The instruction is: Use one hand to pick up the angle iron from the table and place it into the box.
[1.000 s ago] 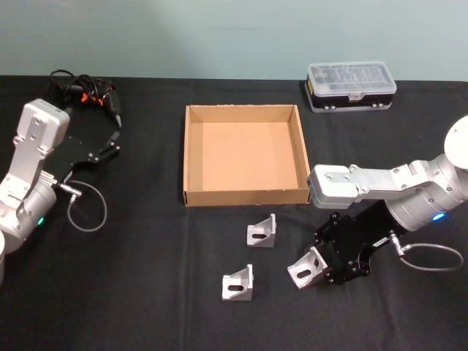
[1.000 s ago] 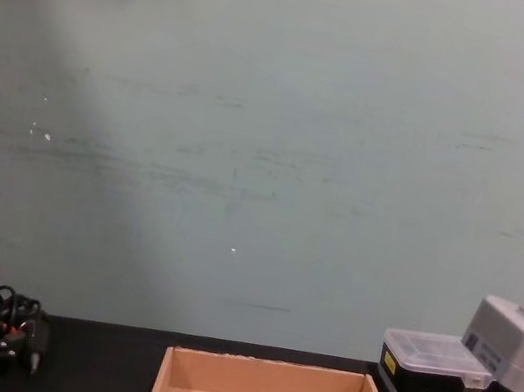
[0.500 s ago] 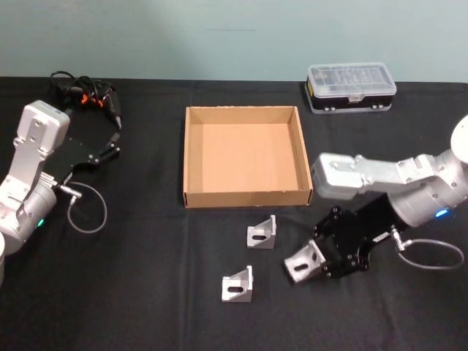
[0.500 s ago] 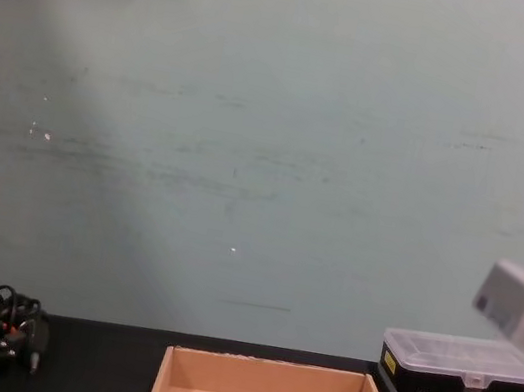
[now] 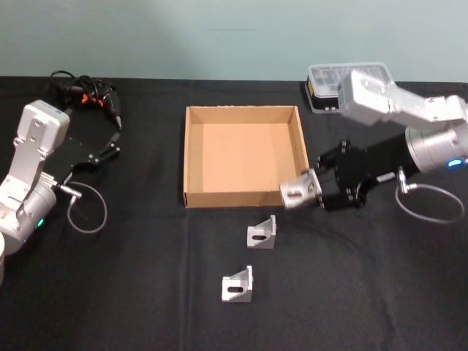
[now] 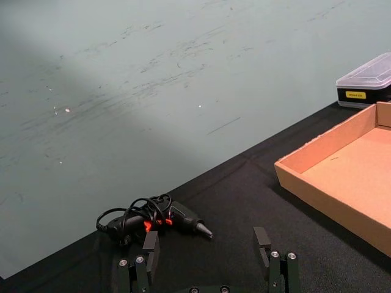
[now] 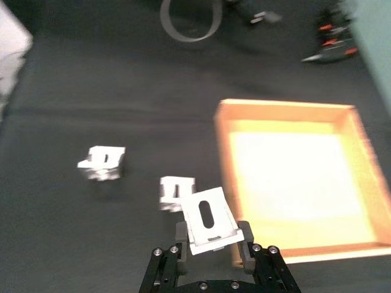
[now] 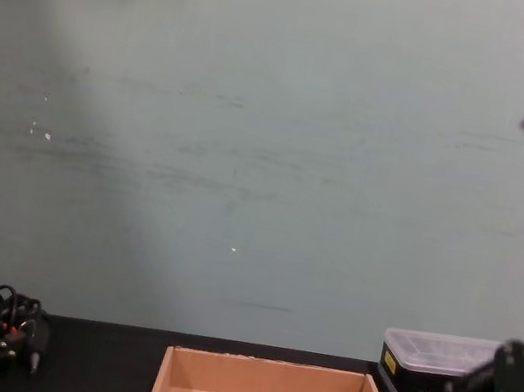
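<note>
Over the near right corner of the box point(image 5: 191, 157), my right gripper point(image 5: 313, 193) is clenched on the angle iron point(image 5: 298, 191), holding it off the table point(image 5: 131, 292). The piece sticks out from my fingers toward my left, its free end at the corner where the front and right walls meet. From my right wrist, its flat slotted face is turned up toward the camera and a little tilted. The slot's long axis runs straight out from the jaws. A second angle iron point(image 5: 262, 232) lies on the table just before the box's front wall. A third angle iron point(image 5: 238, 284) lies nearer me, slightly to the left. My left gripper point(image 5: 110, 150) rests at the table's left side, jaws released and spread, near a corded tool point(image 5: 84, 93).
</note>
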Controlling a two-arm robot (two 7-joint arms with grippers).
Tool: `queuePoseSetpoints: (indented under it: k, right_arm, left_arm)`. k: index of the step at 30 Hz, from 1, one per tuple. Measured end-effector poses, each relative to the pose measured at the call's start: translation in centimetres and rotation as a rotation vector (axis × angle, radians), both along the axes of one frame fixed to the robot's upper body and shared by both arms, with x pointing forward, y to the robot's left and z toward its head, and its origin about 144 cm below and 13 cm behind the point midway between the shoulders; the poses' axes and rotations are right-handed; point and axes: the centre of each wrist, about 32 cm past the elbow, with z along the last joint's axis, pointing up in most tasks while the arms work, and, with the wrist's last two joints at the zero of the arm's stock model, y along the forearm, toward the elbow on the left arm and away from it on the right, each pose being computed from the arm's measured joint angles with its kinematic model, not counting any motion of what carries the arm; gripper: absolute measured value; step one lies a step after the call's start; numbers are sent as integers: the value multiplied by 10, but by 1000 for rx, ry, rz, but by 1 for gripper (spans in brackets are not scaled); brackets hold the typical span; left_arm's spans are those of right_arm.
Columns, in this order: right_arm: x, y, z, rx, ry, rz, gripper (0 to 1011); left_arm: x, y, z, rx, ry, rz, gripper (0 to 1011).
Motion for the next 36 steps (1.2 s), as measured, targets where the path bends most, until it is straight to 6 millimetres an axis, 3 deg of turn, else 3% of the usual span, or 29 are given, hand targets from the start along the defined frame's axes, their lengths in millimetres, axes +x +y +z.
queuePoseSetpoints:
  k: [5,15,36]
  right_arm:
    - [4,-2,2,50,-76,-84,489]
    - [17,7,-14,115,-182,-249,489]
    - [67,52,-63,82,-157,-336,489]
  left_arm:
    - [0,0,0,0,0,0,1000]
    - [0,0,0,0,0,0,1000]
    - [0,0,0,0,0,0,1000]
